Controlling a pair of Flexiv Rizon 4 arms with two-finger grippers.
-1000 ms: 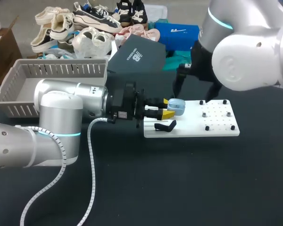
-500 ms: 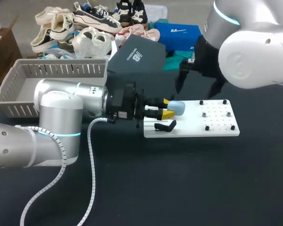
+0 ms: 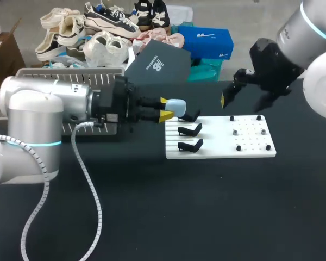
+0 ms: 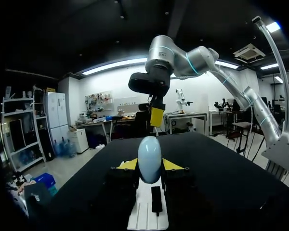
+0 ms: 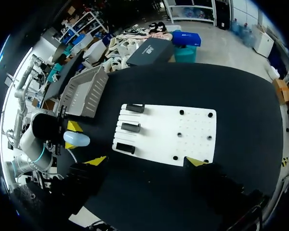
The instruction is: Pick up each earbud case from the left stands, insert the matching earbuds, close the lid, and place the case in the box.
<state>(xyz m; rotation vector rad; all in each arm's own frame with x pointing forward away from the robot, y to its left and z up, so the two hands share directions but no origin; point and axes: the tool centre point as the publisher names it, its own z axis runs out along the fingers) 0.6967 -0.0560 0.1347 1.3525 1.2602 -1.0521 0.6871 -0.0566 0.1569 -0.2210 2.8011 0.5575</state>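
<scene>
The left gripper's (image 3: 170, 110) jaws are closed narrowly on the pale blue earbud case (image 3: 176, 106), one yellow tip on each flank. The right gripper's (image 3: 243, 100) jaws stand wide with nothing between them. In the head view the case hangs in the air just off the stand-side edge of the white board (image 3: 220, 149), clear of the three black stands (image 3: 190, 130). The grey box (image 3: 60, 73) sits behind the left arm, and the right gripper hovers over the board's far edge. In the left wrist view the case (image 4: 150, 159) sits upright and rounded between the tips. Its lid looks shut, and the board lies under and ahead of it. The right arm's gripper hangs well ahead. In the right wrist view the stands (image 5: 131, 127) are bare and the case (image 5: 76, 139) is held between board and box. The rounded shell is held only near the tips, so I judge it could twist or slip when the left arm carries it to the box. The two arms are moving apart, away from the board. Black pegs (image 3: 238, 147) stud the board's other half, with small pale pieces among them. I cannot tell whether those are earbuds. The stands rise right under the route between the grippers.
</scene>
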